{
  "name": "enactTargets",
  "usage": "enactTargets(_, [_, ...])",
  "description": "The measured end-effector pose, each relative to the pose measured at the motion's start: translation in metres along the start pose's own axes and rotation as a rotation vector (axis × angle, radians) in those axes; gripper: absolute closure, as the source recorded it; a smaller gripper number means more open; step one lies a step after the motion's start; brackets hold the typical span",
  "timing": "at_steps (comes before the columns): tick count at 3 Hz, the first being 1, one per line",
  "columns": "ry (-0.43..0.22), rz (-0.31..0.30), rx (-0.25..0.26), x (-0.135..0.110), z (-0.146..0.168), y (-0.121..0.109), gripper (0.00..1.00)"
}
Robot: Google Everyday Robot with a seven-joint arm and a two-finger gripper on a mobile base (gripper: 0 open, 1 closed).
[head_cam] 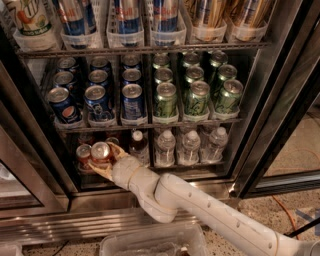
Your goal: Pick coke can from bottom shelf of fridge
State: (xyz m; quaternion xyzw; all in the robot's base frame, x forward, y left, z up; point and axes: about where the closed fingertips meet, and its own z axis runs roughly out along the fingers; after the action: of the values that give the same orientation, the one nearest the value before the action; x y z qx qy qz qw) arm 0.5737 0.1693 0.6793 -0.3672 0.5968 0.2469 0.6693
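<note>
Gripper (pixel 106 161): reached into the fridge (pixel 60 225) at the left front of the bottom shelf (pixel 200 169). The tan fingers (pixel 118 150) were closed around the coke can (pixel 100 150), one showing at the can's upper right and one under its lower left. The white arm (pixel 200 207) ran down and right from the wrist to the lower right corner of the view.

Coke can: red, silver top facing up and tilted slightly toward the camera, held in the gripper at the shelf's front. It was lifted clear of the shelf.

Bottom shelf, left to right:
- A second red can (pixel 83 153), just beside the held one on its left.
- A dark bottle with a white cap (pixel 138 145), just right of the gripper.
- Three clear water bottles (pixel 190 146), upright in a row.

Middle shelf:
- Three lanes of blue cans (pixel 98 100) on the left.
- Three lanes of green cans (pixel 197 97) on the right, all upright.

Top shelf, in clear plastic bins (pixel 165 36):
- A white and green bottle (pixel 30 17) at far left.
- Tall blue and silver cans (pixel 127 14) in the middle.
- Gold cans (pixel 207 12) at right.

Below the fridge: a clear plastic tub (pixel 150 240) on the speckled floor (pixel 260 210), partly behind the arm. Its contents could not be made out.
</note>
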Motion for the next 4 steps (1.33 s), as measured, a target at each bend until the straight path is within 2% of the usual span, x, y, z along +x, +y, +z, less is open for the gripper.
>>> enactTargets(1, [0.024, -0.011, -0.063, -0.012, -0.009, 0.008, 1.00])
enactTargets(2, [0.072, 0.003, -0.149, -0.017, -0.025, 0.017, 1.00])
enactTargets(4, [0.164, 0.025, -0.358, -0.018, -0.076, 0.039, 1.00])
